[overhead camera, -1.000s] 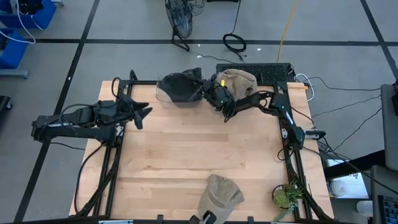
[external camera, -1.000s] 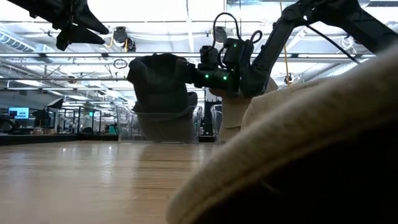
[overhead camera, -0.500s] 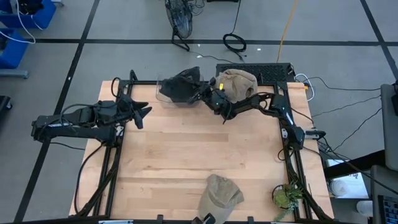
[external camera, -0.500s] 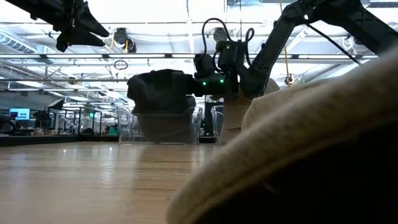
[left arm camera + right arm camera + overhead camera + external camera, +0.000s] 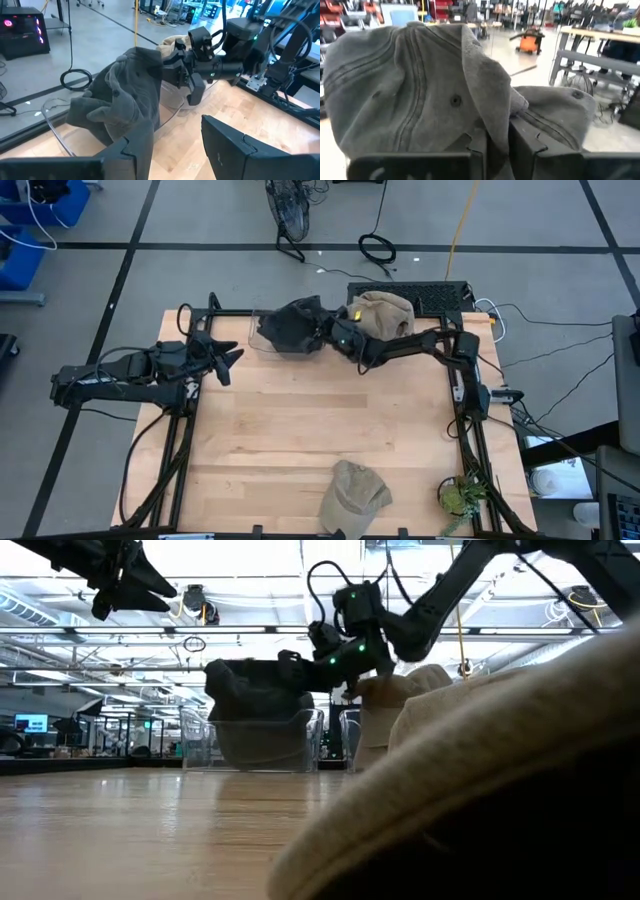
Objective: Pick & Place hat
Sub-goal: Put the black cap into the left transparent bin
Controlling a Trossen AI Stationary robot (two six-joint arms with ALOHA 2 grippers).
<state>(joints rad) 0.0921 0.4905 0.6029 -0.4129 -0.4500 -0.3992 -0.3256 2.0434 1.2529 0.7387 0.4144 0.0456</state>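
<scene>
The dark grey hat (image 5: 290,327) (image 5: 250,700) sits in a clear plastic bin (image 5: 300,740) at the table's far edge, its lower part inside the bin walls. My right gripper (image 5: 332,332) (image 5: 182,70) is at the hat's right side, shut on it. The hat (image 5: 415,85) fills the right wrist view. My left gripper (image 5: 226,358) (image 5: 170,150) hovers open above the table's left side, apart from the hat (image 5: 125,95). My right gripper pinches a fold of the hat's cloth (image 5: 492,117) between its two fingers (image 5: 530,142), on the side of the hat toward the table's right. It comes in roughly level from the right. The hat's crown hangs down into the clear bin.
A tan hat (image 5: 382,310) lies at the far edge just right of the bin, beside a black keyboard (image 5: 440,295). Another tan hat (image 5: 355,492) lies at the near edge and blocks the low view's right half. A small plant (image 5: 460,495) stands at the near right corner.
My right gripper has moved a little down, still shut on the hat. The hat has gone from hanging upright beside the gripper to slumping lower and flatter inside the clear bin.
</scene>
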